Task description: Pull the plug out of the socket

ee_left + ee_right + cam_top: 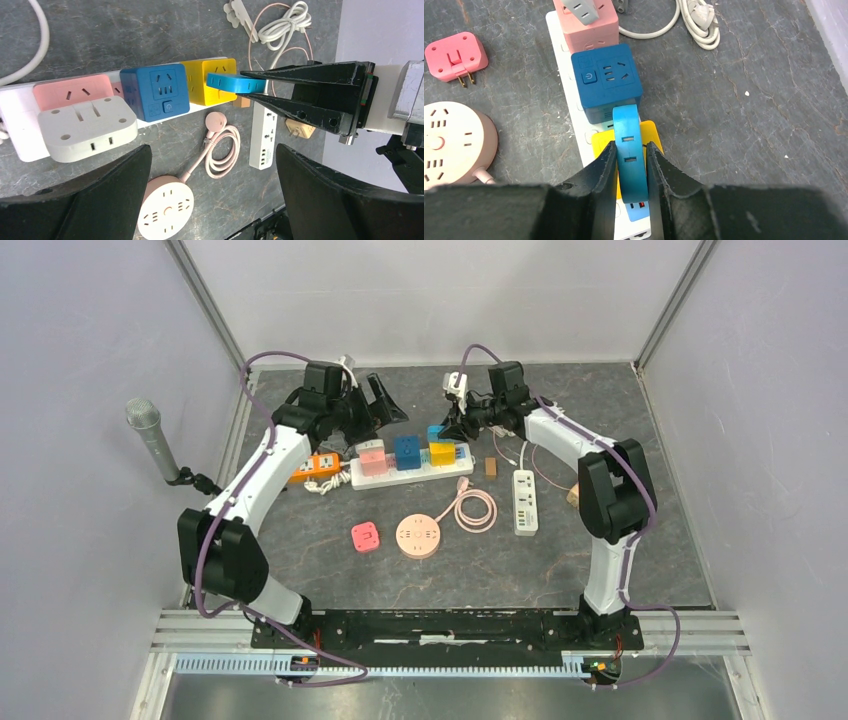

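- The right end effector (631,148) fills the bottom of its wrist view. Its two black fingers (599,170) are pressed against the broad flat faces of the light-blue plug (626,125), so it is closed on that plug.
- The plug is a thin slab standing on edge over the yellow cube (599,142), at the right end of the white power strip (583,136) and just beside the dark-blue cube (606,80). Whether its pins are seated cannot be seen from here.
- The plug looks like hard moulded plastic, so it is probably stiff, light and unlikely to crush. Its faces are smooth and could slip under a hard tug.
- The present hold on the two wide faces seems the best one. A grip lower, nearer the socket, would cut down rocking.
- The real resistance is likely the friction of the socket, not weight. The strip looks light and may lift with a straight pull.
- The left end effector (214,150) is spread wide and holds nothing. It hovers over the pink cube (75,92) and the grey-white adapter (87,127) at the strip's other end, well placed to press the strip onto the surface (749,100).
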Available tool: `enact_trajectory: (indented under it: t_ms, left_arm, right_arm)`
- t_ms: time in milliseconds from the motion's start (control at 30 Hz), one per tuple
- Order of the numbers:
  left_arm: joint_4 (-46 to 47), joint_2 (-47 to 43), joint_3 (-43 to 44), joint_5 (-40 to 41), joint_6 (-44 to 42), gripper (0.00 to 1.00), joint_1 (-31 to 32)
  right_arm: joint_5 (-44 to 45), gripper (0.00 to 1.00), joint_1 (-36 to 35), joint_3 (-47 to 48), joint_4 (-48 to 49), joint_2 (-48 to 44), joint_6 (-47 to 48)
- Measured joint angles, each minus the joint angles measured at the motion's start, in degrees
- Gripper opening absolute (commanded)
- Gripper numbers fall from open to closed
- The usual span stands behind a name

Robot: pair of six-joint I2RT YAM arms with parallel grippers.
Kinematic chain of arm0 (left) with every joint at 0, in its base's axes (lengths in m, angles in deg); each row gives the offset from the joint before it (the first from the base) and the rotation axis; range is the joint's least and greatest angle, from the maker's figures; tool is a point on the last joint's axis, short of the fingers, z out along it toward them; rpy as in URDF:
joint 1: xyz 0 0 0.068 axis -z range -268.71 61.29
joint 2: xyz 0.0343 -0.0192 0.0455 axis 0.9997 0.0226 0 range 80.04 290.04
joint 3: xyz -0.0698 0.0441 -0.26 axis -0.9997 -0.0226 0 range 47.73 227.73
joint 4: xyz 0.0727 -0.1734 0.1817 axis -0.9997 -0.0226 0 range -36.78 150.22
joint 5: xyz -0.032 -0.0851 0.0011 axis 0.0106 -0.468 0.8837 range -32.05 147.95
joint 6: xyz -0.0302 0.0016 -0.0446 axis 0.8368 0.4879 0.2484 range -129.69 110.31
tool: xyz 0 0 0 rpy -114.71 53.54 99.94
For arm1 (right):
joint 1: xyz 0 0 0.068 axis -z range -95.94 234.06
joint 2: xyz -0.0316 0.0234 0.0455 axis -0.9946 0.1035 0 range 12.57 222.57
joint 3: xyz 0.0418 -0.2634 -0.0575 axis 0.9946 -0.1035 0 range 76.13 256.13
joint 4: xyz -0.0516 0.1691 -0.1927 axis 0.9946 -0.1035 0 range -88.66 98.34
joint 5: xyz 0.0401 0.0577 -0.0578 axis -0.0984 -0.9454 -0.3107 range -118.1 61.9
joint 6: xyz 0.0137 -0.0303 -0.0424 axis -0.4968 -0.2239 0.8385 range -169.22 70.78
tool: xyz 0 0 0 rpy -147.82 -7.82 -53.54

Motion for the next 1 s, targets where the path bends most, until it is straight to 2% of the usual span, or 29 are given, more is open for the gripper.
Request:
enact_trajectory:
  t_ms: [300, 567, 633, 700, 767, 833, 933, 1000]
  left_arm:
    - [3.72, 1.33, -1.09, -2.91, 0.0, 0.94, 1.31]
    - [5.03, 1.84, -2.6, -2.58, -0.13, 0.8, 4.98]
    - [5.33, 1.84, -3.61, -2.32, -0.39, 0.75, 5.84]
    - [5.42, 1.84, -5.22, -1.81, -0.59, 0.7, 6.27]
    - [5.53, 1.84, -6.75, -1.16, -0.87, 0.69, 6.58]
    - [5.95, 1.81, -8.39, -0.68, -1.14, 0.66, 6.86]
    - [6.78, 1.81, -9.92, 0.59, -1.99, 0.66, 7.54]
    - [7.02, 1.81, -10.19, 1.64, -2.75, 0.64, 8.7]
  right_arm:
    - [7.3, 0.14, -3.69, -11.89, 8.44, -8.07, -6.97]
    - [15.63, 0.12, -8.46, -19.85, 13.38, -14.23, -16.85]
    - [17.03, 0.17, -8.7, -20.72, 13.92, -14.93, -18.78]
    - [17.88, 0.29, -8.79, -21.4, 14.47, -15.41, -20.35]
    - [18.38, 0.42, -8.83, -21.49, 14.69, -15.45, -21.4]
    - [18.8, 0.48, -8.83, -21.46, 14.36, -15.45, -22.62]
    - [19.17, 0.49, -8.83, -21.07, 13.0, -14.75, -23.54]
    - [19.21, 0.43, -8.83, -19.93, 12.31, -13.46, -23.8]
